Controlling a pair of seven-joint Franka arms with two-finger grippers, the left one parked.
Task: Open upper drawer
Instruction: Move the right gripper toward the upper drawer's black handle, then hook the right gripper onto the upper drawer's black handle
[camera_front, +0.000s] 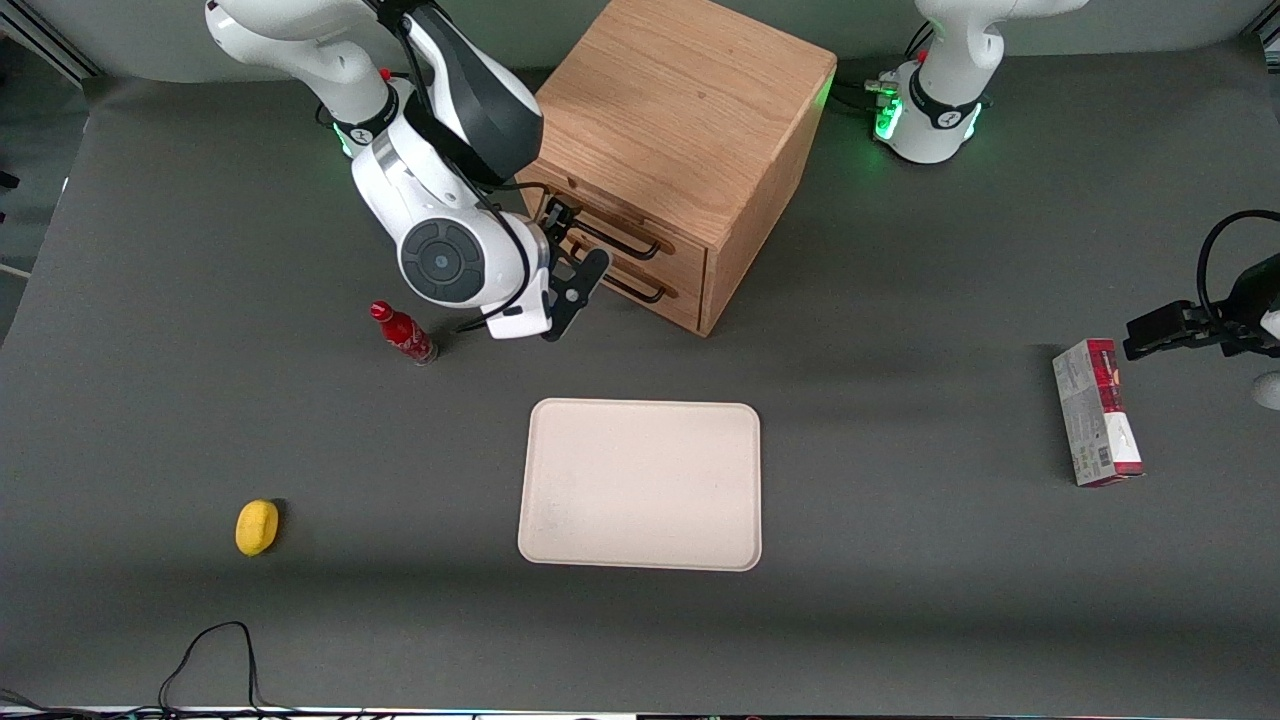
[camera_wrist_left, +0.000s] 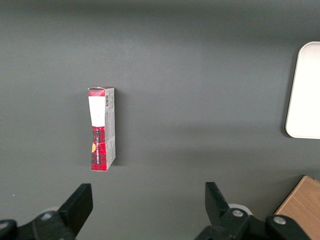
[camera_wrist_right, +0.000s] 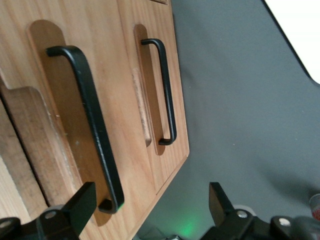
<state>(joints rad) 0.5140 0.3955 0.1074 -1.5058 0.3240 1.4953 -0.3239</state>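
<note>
Tool (camera_front: 568, 268) open before upper drawer (camera_front: 640, 228); two drawers, two handles.

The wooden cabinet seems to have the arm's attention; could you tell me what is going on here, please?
The right arm's gripper hangs open in front of the wooden cabinet, close to the black bar handle of the upper drawer. It has not closed on the handle, and the upper drawer looks shut. On the table nearer the front camera lie a cream tray, a red bottle and a yellow lemon, all untouched.
</note>
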